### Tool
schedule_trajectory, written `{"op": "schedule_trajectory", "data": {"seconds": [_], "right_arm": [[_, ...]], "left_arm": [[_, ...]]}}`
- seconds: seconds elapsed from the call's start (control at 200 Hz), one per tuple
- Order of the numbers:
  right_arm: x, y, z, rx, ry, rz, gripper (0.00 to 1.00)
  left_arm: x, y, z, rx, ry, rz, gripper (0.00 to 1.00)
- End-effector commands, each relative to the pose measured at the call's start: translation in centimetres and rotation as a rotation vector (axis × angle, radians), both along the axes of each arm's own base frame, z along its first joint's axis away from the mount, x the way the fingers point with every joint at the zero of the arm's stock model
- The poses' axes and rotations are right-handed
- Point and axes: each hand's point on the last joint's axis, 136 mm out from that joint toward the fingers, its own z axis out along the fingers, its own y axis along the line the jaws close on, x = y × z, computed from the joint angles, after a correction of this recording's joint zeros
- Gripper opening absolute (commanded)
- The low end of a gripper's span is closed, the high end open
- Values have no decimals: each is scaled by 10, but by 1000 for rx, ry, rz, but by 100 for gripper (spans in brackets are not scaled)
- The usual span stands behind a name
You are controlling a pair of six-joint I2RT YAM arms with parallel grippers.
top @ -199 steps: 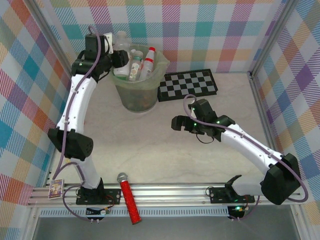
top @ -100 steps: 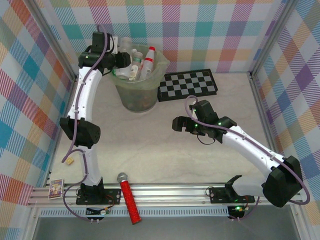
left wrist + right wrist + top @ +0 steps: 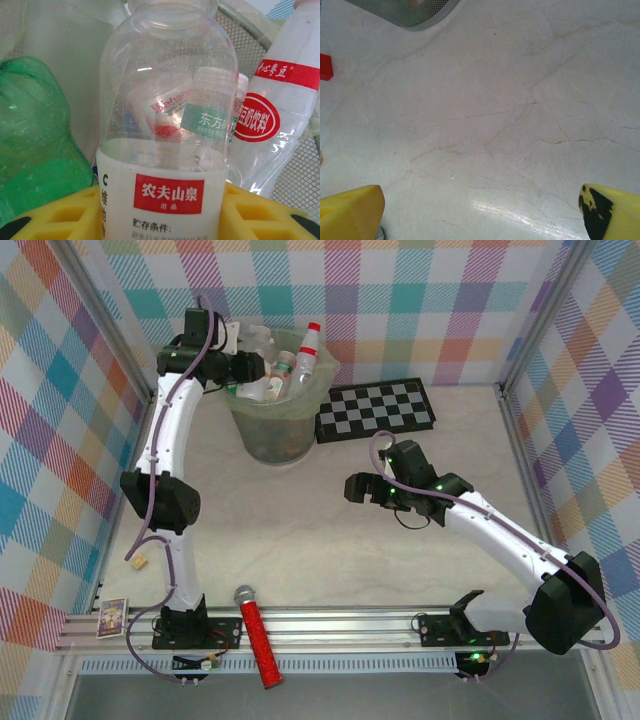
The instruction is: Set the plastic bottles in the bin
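Observation:
My left gripper [image 3: 250,368] reaches over the left rim of the pale-green bin [image 3: 275,435] and is shut on a clear plastic bottle [image 3: 165,150] with a red and white label. Its yellow fingers [image 3: 65,215] press the bottle's two sides. Past it inside the bin lie a green bottle [image 3: 40,140] and a clear bottle with a red label [image 3: 280,110]. A red-capped bottle [image 3: 308,348] sticks up out of the bin. My right gripper [image 3: 355,488] hovers open over bare table with nothing between its fingertips [image 3: 350,212].
A black-and-white chequered board [image 3: 375,410] lies right of the bin. A red microphone [image 3: 258,635] rests across the front rail. A small red block [image 3: 325,66] sits on the table near the bin's base [image 3: 405,12]. Plaid walls close in the sides.
My left gripper moved down, farther into the bin, and closed on the bottle. The red-capped bottle in the bin now stands taller. The right arm stayed put.

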Motion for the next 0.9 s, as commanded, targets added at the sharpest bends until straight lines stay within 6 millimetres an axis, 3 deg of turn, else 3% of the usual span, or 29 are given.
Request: {"op": "schedule_trajectory", "data": {"seconds": [0.0,0.12,0.32,0.545,0.635,0.74,0.895], "right_arm": [[2,-2,8,15,-17,-8,99],[5,1,15,18,-36,1,99],[19,13,51,49,-118,40,100],[37,18,82,45,-215,47,100],[48,22,100,49,-270,41,99],[56,26,121,70,-318,39,99],[54,26,121,83,-317,34,99]], "left_arm": [[-10,3,-53,36,166,12,39],[-9,7,-33,29,107,36,50],[-11,-4,24,-51,-52,-10,78],[-14,28,81,29,-243,144,82],[-14,37,88,54,-277,190,81],[-13,35,84,51,-270,177,80],[-6,23,75,39,-258,135,73]]}}
